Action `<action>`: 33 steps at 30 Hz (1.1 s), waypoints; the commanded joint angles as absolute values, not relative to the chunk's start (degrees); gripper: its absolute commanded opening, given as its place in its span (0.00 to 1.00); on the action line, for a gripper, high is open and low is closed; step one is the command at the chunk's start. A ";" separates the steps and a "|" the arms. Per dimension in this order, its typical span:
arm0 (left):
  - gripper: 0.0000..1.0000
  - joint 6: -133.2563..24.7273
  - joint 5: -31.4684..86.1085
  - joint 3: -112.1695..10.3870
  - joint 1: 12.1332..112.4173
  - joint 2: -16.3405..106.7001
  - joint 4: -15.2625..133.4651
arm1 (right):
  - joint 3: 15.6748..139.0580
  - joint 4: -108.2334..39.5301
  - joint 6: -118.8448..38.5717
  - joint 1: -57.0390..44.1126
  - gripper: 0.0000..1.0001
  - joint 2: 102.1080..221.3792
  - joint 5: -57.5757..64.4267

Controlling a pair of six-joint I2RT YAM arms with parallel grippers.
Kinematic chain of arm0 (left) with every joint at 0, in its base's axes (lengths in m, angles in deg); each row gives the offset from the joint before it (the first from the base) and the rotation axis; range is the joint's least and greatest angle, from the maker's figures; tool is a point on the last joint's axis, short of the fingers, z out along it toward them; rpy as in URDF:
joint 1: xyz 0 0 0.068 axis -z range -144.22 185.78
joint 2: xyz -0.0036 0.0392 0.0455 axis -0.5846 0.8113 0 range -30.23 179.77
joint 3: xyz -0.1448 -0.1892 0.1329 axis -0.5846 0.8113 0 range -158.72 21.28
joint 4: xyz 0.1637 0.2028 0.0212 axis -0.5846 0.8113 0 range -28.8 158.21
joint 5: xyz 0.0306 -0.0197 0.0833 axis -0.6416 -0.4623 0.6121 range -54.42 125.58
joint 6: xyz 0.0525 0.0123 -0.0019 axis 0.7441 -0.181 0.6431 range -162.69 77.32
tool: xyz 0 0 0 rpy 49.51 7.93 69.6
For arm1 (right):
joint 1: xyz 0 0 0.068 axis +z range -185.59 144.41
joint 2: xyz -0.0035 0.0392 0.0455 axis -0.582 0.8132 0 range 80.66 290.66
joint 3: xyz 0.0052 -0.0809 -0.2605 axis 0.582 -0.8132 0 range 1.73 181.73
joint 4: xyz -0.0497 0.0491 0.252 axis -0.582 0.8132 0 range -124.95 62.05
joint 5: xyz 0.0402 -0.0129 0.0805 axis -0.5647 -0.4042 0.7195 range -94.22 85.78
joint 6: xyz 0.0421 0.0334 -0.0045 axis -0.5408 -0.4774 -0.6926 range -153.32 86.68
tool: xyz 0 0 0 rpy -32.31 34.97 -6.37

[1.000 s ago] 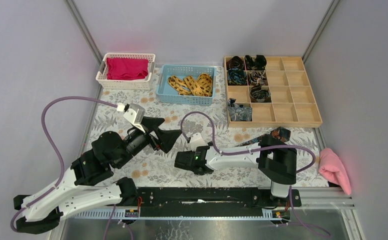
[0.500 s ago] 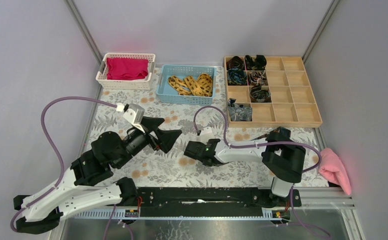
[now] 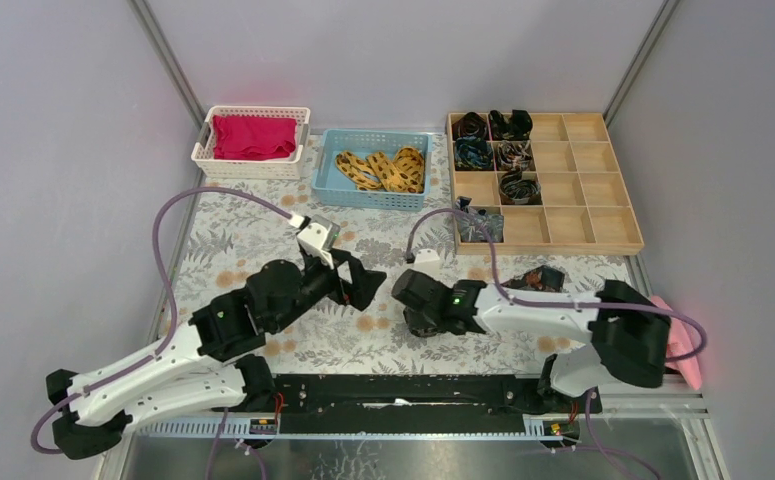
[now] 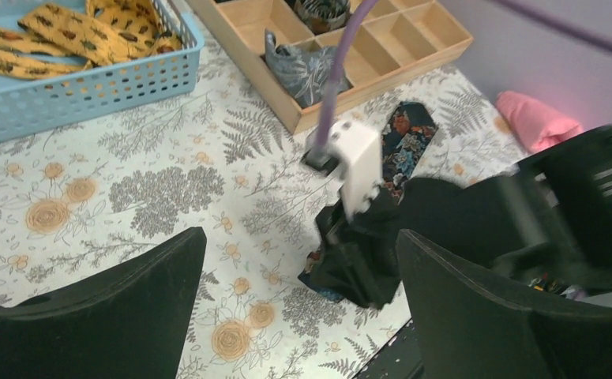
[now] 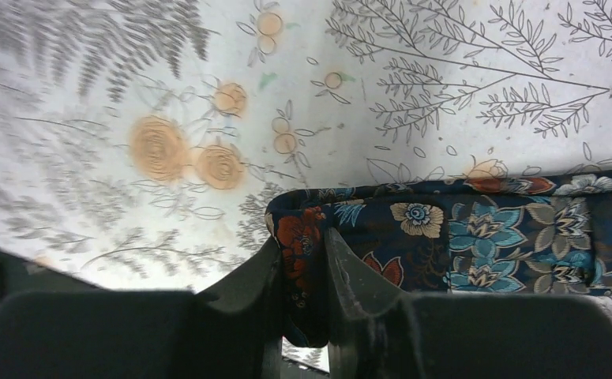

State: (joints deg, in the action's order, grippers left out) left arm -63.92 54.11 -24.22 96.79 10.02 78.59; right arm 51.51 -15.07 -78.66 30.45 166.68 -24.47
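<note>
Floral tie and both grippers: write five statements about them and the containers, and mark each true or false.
1. The right gripper is shut on the end of the floral tie. True.
2. The left gripper also clamps the tie. False: it is open and holds nothing.
3. The blue basket holds yellow ties. True.
4. The white basket holds rolled ties. False: a red cloth lies in it.
5. Every compartment of the wooden tray is filled. False: most are bare.
</note>
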 commanded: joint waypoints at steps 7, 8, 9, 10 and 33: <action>0.99 -66.43 48.44 -15.21 96.85 10.32 67.24 | 32.30 -37.86 -85.32 20.10 0.20 149.76 -6.76; 0.99 -66.15 47.16 -14.41 97.08 9.95 66.40 | 30.79 -39.18 -85.80 18.67 0.19 149.21 -4.93; 0.99 -65.95 46.39 -13.72 97.23 9.82 65.97 | 29.09 -41.16 -86.40 18.18 0.19 148.65 -3.26; 0.99 -65.48 45.67 -13.18 97.48 9.77 65.46 | 27.47 -43.46 -87.16 16.95 0.19 147.95 -1.17; 0.99 -56.58 65.28 -11.49 113.31 35.73 50.58 | 16.53 -71.43 -97.75 5.90 0.19 151.04 20.22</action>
